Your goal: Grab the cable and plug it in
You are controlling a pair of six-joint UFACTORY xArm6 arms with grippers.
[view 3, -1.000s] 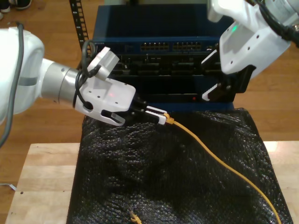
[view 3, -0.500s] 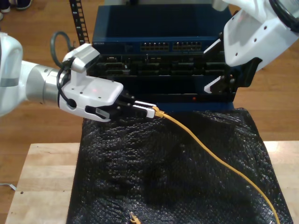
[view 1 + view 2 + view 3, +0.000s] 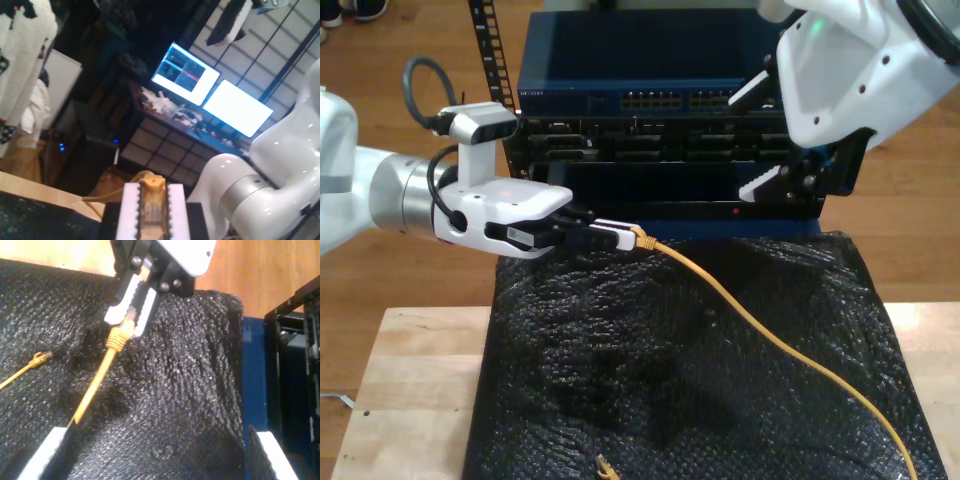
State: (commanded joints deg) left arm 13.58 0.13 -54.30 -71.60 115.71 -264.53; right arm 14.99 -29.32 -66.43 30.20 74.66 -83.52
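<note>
cable: thin yellow-orange network cable (image 3: 760, 325), one plug end held up off the mat at the rack's front edge, rest trailing across the black mat to the exterior view's lower right corner
held plug: yellowish clip-type plug (image 3: 151, 200) pinched betw. two white pads, seen end-on in first wrist view; boot sticks out past the pads (image 3: 120, 335)
free end: 2nd small yellowish plug (image 3: 607, 466) lying loose on the mat, near bottom edge of exterior view, well apart from the held end
my first gripper: (image 3: 616, 236) fingers closed tight on the cable plug, arm level, coming in from the exterior view's left; also seen from above (image 3: 131, 300)
my second gripper: (image 3: 768, 135) white-tipped black fingers spread wide, nothing betw. them, hanging in front of the rack at the exterior view's upper right, apart from the cable
mat: black bubbly plastic sheet (image 3: 620, 380) over the tabletop, wrinkled
tabletop: light wood tabletop (image 3: 405, 380), bare strip at exterior view's left
rack: dark blue network switch w/ row of ports (image 3: 660, 100) behind the mat, black port panels below it
</note>
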